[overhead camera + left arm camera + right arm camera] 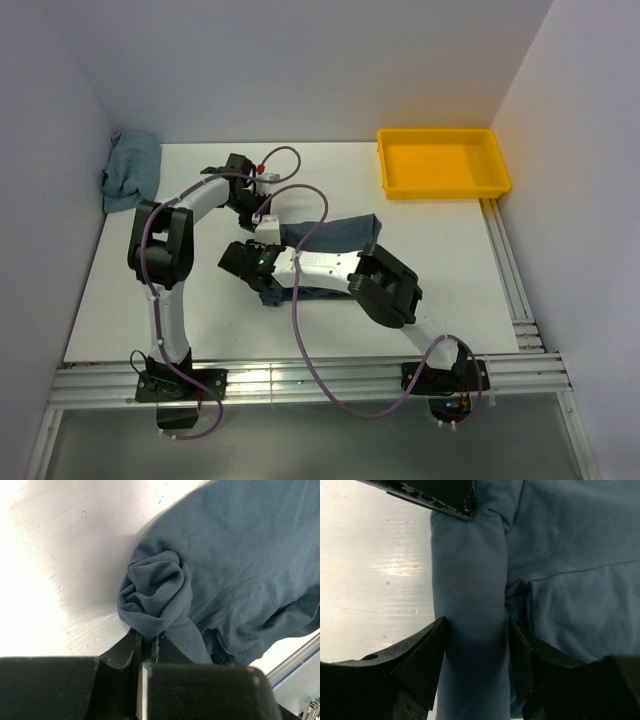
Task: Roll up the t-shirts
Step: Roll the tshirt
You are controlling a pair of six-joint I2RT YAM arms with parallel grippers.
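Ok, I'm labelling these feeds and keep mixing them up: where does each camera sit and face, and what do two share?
Top external: above and behind the bases, facing down on the white table and yellow plastic tray; both arms show.
Left wrist: on the left arm, facing along its fingers; left gripper pinches the rolled end of the dark slate-blue cotton t-shirt.
Right wrist: on the right arm, facing down; right gripper, open, straddles the roll.
Shared: both wrist views show that roll.

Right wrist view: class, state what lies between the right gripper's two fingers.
The rolled edge of the slate-blue t-shirt lies between the fingers of the right gripper, one finger on each side. The right wrist view shows it.
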